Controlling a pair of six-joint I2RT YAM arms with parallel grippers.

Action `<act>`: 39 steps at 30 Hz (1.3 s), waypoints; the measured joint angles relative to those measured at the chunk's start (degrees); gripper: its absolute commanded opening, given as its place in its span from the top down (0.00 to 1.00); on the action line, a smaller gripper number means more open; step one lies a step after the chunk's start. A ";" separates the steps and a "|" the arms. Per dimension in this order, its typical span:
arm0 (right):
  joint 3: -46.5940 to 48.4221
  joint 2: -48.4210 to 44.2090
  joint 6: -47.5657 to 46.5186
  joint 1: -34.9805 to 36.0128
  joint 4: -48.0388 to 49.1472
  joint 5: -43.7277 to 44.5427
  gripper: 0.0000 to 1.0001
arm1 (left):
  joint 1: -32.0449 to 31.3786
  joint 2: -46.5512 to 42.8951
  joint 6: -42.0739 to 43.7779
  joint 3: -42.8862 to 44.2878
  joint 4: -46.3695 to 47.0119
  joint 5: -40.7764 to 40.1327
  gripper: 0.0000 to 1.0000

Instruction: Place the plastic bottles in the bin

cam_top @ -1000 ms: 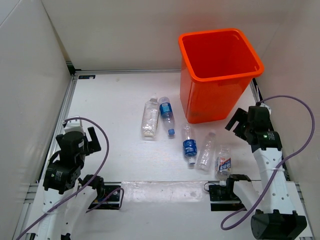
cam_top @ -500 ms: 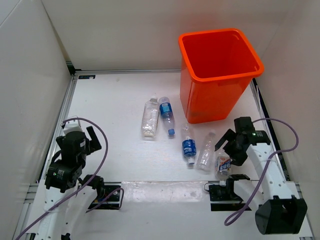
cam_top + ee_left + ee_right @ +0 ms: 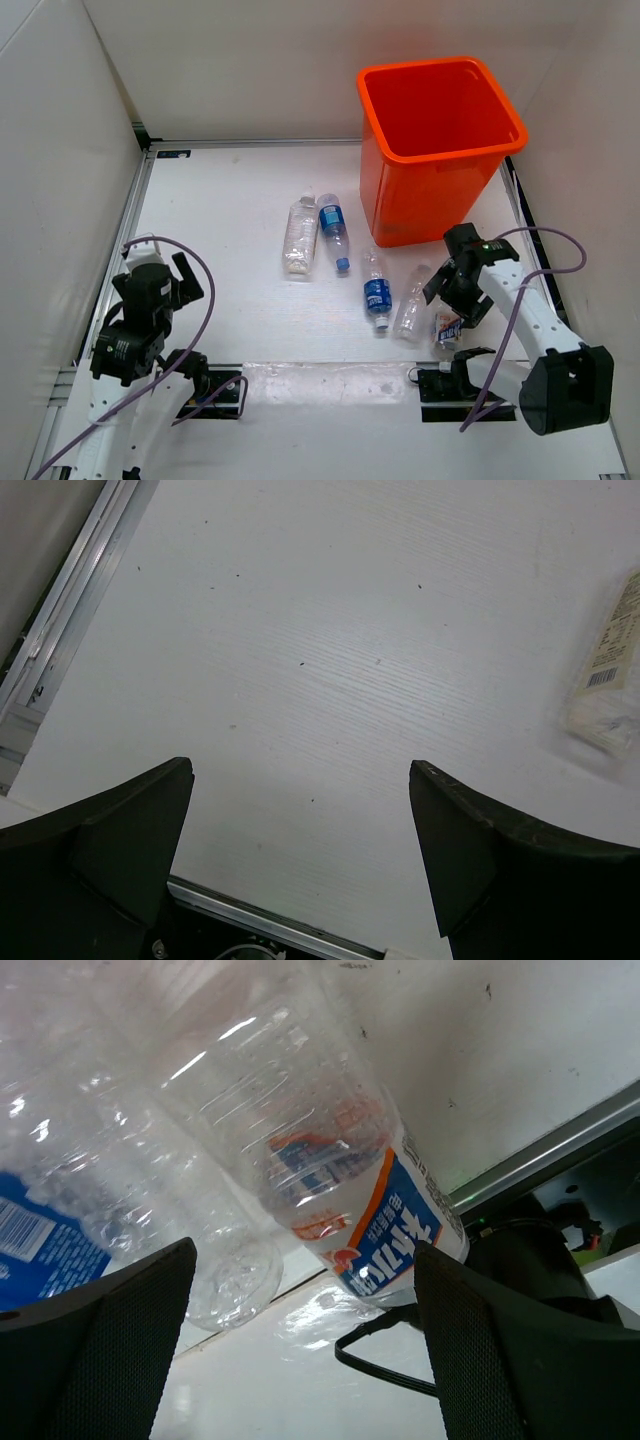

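Note:
The orange bin [image 3: 440, 140] stands at the back right. Five plastic bottles lie on the table: a white-labelled one [image 3: 300, 235], a blue-labelled one [image 3: 333, 230], another blue-labelled one [image 3: 378, 290], an unlabelled one [image 3: 411, 302] and a blue-and-orange-labelled one [image 3: 447, 326]. My right gripper [image 3: 452, 298] is open and hovers low over the last two. In the right wrist view the labelled bottle [image 3: 370, 1190] and the unlabelled bottle [image 3: 200, 1210] lie between my open fingers [image 3: 100, 1350]. My left gripper [image 3: 158, 272] is open and empty at the near left.
The white-labelled bottle [image 3: 610, 670] shows at the right edge of the left wrist view. White walls enclose the table. A metal rail [image 3: 330, 372] and black cables run along the near edge. The bin stands just behind the right arm.
My right arm has swung left and down from beside the bin to just above the two nearest right bottles. The left arm and all the bottles have stayed put.

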 measured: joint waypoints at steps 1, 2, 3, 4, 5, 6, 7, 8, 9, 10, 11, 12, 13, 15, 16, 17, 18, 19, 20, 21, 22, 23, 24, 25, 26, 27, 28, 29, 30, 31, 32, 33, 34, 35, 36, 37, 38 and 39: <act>0.74 -0.33 0.15 0.63 -0.50 0.76 0.10 | 0.00 -0.13 -0.02 -0.09 0.07 -0.09 0.01; 1.51 -0.83 0.31 1.42 -0.90 1.55 0.10 | -0.02 -0.28 -0.02 -0.20 0.13 -0.13 0.01; 2.12 -1.53 0.46 2.05 -1.05 2.25 0.10 | -0.02 -0.46 -0.02 -0.28 0.15 -0.13 0.01; 2.58 -2.25 0.61 2.45 -1.07 2.75 0.10 | -0.04 -0.66 -0.02 -0.33 0.17 -0.15 0.01; 2.78 -2.80 0.55 2.16 -1.07 2.71 0.10 | -0.04 -0.85 -0.04 -0.37 0.20 -0.17 0.01; 2.80 -2.97 0.46 1.22 -1.09 2.69 0.10 | -0.04 -1.09 -0.04 -0.42 0.20 -0.20 0.01; 2.73 -2.84 0.31 -0.24 -1.16 2.69 0.10 | -0.04 -1.27 -0.04 -0.44 0.22 -0.22 0.01; 2.62 -2.23 -0.33 -2.14 -1.16 2.40 0.10 | -0.04 -1.38 -0.04 -0.46 0.20 -0.24 0.01; 2.60 -1.31 -0.81 -3.89 -1.09 1.84 0.10 | -0.09 -1.49 -0.04 -0.50 0.22 -0.31 0.01; 2.60 -0.37 -1.25 -5.11 -0.98 1.60 0.10 | -0.11 -1.51 -0.04 -0.50 0.22 -0.31 0.01; 2.60 0.81 -1.66 -6.12 -1.01 1.51 0.10 | -0.11 -1.51 -0.04 -0.50 0.22 -0.31 0.01; 2.60 1.86 -1.88 -6.54 -1.03 1.42 0.10 | -0.11 -1.51 -0.04 -0.50 0.22 -0.31 0.01; 2.60 3.02 -2.01 -6.67 -1.03 1.31 0.10 | -0.11 -1.51 -0.02 -0.50 0.22 -0.31 0.01; 2.60 5.07 -2.08 -6.67 -1.01 1.22 0.10 | -0.11 -1.60 -0.02 -0.52 0.22 -0.31 0.01; 2.71 6.08 -2.08 -6.64 -1.09 1.14 0.10 | -0.11 -1.62 -0.04 -0.57 0.22 -0.31 0.01; 2.82 7.23 -2.14 -6.51 -0.98 1.09 0.10 | -0.11 -1.70 -0.04 -0.59 0.24 -0.31 0.01; 2.93 8.44 -2.25 -6.23 -0.94 1.09 0.10 | -0.11 -1.77 -0.04 -0.61 0.22 -0.31 0.01; 3.17 9.92 -2.29 -6.01 -1.05 1.14 0.10 | -0.11 -1.84 -0.04 -0.61 0.24 -0.31 0.01; 3.74 11.76 -2.49 -5.79 -1.31 1.16 0.10 | -0.11 -1.95 -0.04 -0.61 0.24 -0.33 0.01; 4.33 13.90 -2.71 -5.51 -1.25 1.22 0.10 | -0.11 -2.08 -0.04 -0.61 0.24 -0.33 0.01; 5.03 16.22 -2.99 -5.35 -1.27 1.38 0.10 | -0.11 -2.16 -0.04 -0.61 0.24 -0.33 0.01; 5.75 18.82 -3.28 -5.14 -1.33 1.77 0.12 | -0.15 -2.29 -0.04 -0.61 0.24 -0.35 0.01; 6.49 21.29 -3.50 -5.03 -1.38 2.08 0.14 | -0.17 -2.36 -0.04 -0.61 0.22 -0.35 0.01; 7.21 23.89 -3.78 -4.92 -1.49 2.73 0.14 | -0.20 -2.51 -0.04 -0.63 0.24 -0.35 0.01; 7.85 26.05 -3.96 -4.76 -1.66 3.45 0.14 | -0.20 -2.67 -0.07 -0.66 0.24 -0.39 0.01; 8.57 28.13 -4.33 -4.68 -1.97 4.13 0.14 | -0.20 -2.84 -0.09 -0.68 0.22 -0.48 0.01; 9.20 29.51 -4.83 -4.46 -2.16 4.66 0.14 | -0.20 -2.95 -0.20 -0.68 0.24 -0.59 0.01; 9.57 30.21 -5.14 -4.35 -2.16 5.03 0.15 | -0.20 -3.02 -0.22 -0.70 0.24 -0.70 0.01; 9.90 30.45 -5.57 -4.24 -2.19 5.22 0.18 | -0.20 -3.10 -0.24 -0.72 0.24 -0.76 0.01; 10.14 30.45 -6.03 -4.13 -2.19 5.27 0.22 | -0.20 -3.19 -0.26 -0.74 0.24 -0.83 0.01; 10.32 30.36 -6.40 -4.13 -2.29 5.25 0.31 | -0.20 -3.30 -0.28 -0.79 0.24 -0.92 0.01; 10.34 30.34 -6.82 -4.09 -2.21 5.07 0.32 | -0.20 -3.37 -0.33 -0.83 0.24 -0.98 0.01; 10.32 30.29 -6.91 -4.17 -2.36 4.72 0.32 | -0.20 -3.43 -0.37 -0.94 0.28 -1.01 0.01; 10.32 30.14 -7.23 -4.17 -2.51 4.59 0.36 | -0.20 -3.43 -0.39 -1.05 0.31 -1.03 0.01; 10.25 29.92 -7.54 -4.11 -2.56 4.55 0.40 | -0.20 -3.43 -0.42 -1.16 0.31 -1.05 0.01; 10.23 29.70 -7.72 -4.07 -2.54 4.57 0.49 | -0.20 -3.43 -0.42 -1.25 0.31 -1.07 0.01; 10.21 29.49 -7.98 -4.02 -2.51 4.55 0.57 | -0.20 -3.43 -0.42 -1.33 0.26 -1.11 0.01; 10.19 29.40 -8.09 -4.02 -2.49 4.55 0.58 | -0.20 -3.43 -0.42 -1.36 0.26 -1.16 0.01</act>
